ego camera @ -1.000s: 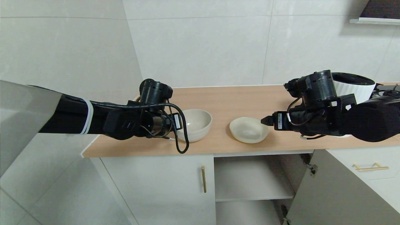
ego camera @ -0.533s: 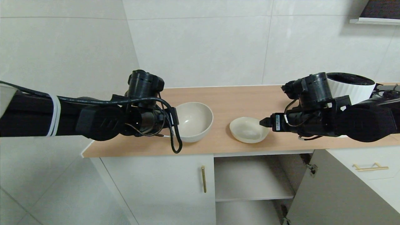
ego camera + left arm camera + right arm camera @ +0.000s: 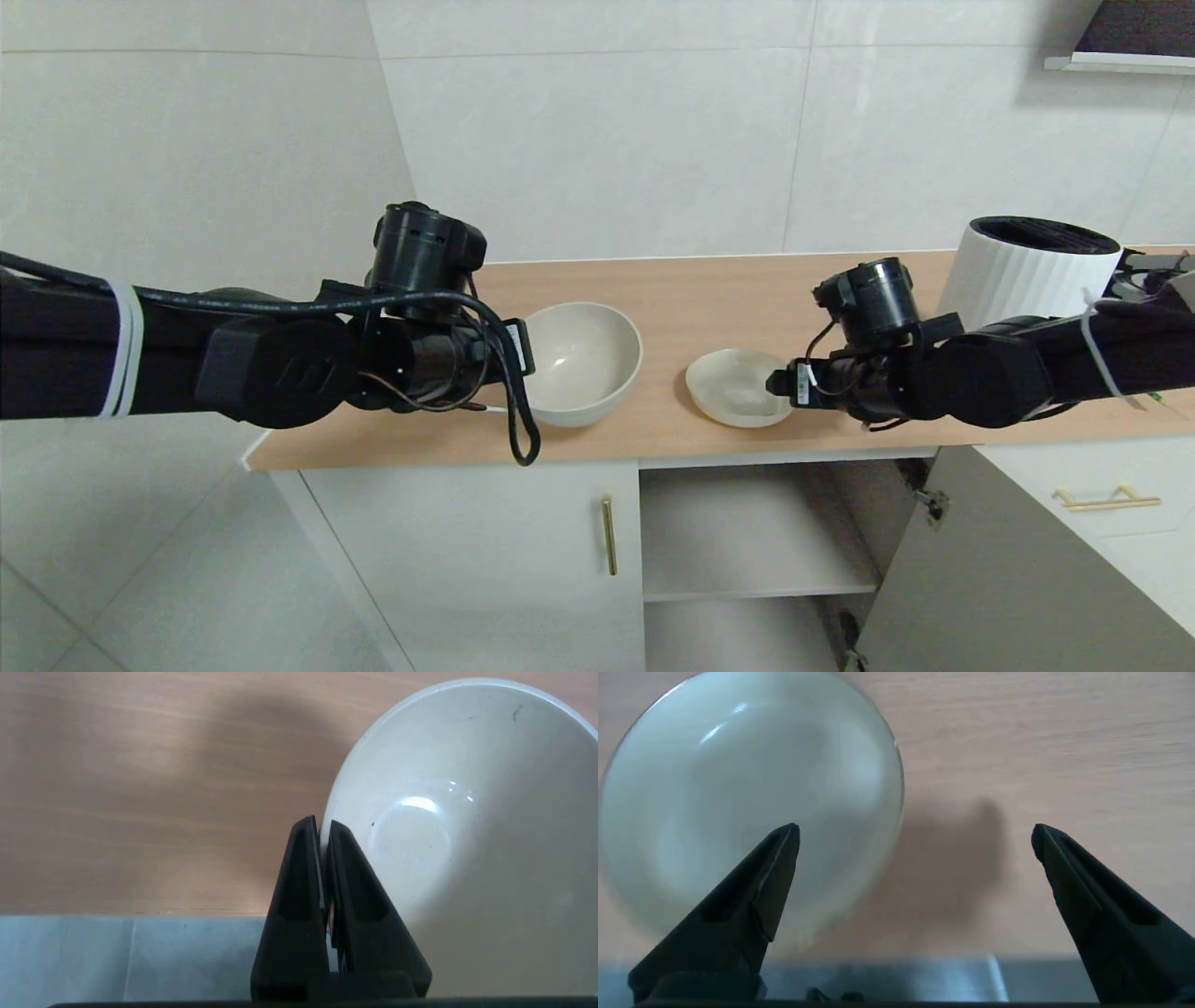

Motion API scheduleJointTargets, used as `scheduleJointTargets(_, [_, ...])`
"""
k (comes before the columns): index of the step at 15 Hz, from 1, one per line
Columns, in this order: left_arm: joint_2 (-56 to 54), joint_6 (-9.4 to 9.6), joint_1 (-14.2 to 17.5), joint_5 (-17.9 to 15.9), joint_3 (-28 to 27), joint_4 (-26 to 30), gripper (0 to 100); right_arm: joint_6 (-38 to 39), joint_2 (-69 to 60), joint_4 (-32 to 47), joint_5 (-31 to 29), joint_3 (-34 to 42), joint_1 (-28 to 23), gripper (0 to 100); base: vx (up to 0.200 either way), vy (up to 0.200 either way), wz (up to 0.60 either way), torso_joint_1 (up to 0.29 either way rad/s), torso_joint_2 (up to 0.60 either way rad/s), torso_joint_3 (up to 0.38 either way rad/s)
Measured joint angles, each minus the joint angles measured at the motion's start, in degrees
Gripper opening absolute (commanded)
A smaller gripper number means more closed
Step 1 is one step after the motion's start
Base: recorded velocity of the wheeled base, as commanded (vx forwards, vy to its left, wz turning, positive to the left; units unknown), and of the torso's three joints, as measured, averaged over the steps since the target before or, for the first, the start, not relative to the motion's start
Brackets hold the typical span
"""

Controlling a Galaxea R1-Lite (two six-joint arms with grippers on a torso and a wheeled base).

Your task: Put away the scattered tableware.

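A deep white bowl (image 3: pixel 586 359) is tilted on the wooden counter (image 3: pixel 709 294), left of centre. My left gripper (image 3: pixel 521 350) is shut on its near-left rim; in the left wrist view the fingers (image 3: pixel 308 873) pinch the rim of the bowl (image 3: pixel 467 840). A shallow cream bowl (image 3: pixel 736 390) sits flat on the counter to the right. My right gripper (image 3: pixel 780 383) is open at its right edge. In the right wrist view the gripper (image 3: pixel 915 849) straddles the rim of the shallow bowl (image 3: pixel 747 812), one finger over the bowl and one over bare wood.
A white ribbed container (image 3: pixel 1027 266) stands at the back right of the counter. Below, a cabinet (image 3: pixel 747 532) is open with its door (image 3: pixel 971 569) swung out to the right. The left cabinet door has a gold handle (image 3: pixel 609 534).
My left gripper has tilted the deep bowl on the counter. My right arm has dropped lower and moved in toward the shallow bowl's edge.
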Motion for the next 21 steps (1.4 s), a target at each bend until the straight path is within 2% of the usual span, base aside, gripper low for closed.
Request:
scheduleJointTargets(3, [-0.2, 0.0, 0.0, 0.0, 0.1, 0.0, 0, 1.6, 3.5, -0.2, -0.9, -2.6, -0.5, 100, 0.0, 0.0, 0.0, 0.0, 0.0, 0.0])
scheduleJointTargets(4, [-0.2, 0.0, 0.0, 0.0, 0.1, 0.0, 0, 1.9, 4.3, -0.3, -1.0, -3.1, -0.6, 0, 0.0, 0.0, 0.0, 0.0, 0.0, 0.0])
scheduleJointTargets(12, [-0.9, 0.0, -0.1, 0.0, 0.4, 0.0, 0, 4.5, 2.8, -1.7, 0.3, -2.7, -0.6, 0, 0.0, 0.0, 0.0, 0.0, 0.0, 0.0])
scheduleJointTargets(16, [-3.9, 0.01, -0.5, -1.0, 5.3, -0.7, 0, 4.3, -4.0, -0.5, 7.6, 2.0, -0.3, 0, 0.0, 0.0, 0.0, 0.0, 0.0, 0.0])
scheduleJointTargets(21, [-8.7, 0.0, -0.9, -1.2, 14.4, -7.0, 0, 0.5, -15.0, 0.5, 12.2, 16.0, 0.8, 0, 0.0, 0.0, 0.0, 0.0, 0.0, 0.0])
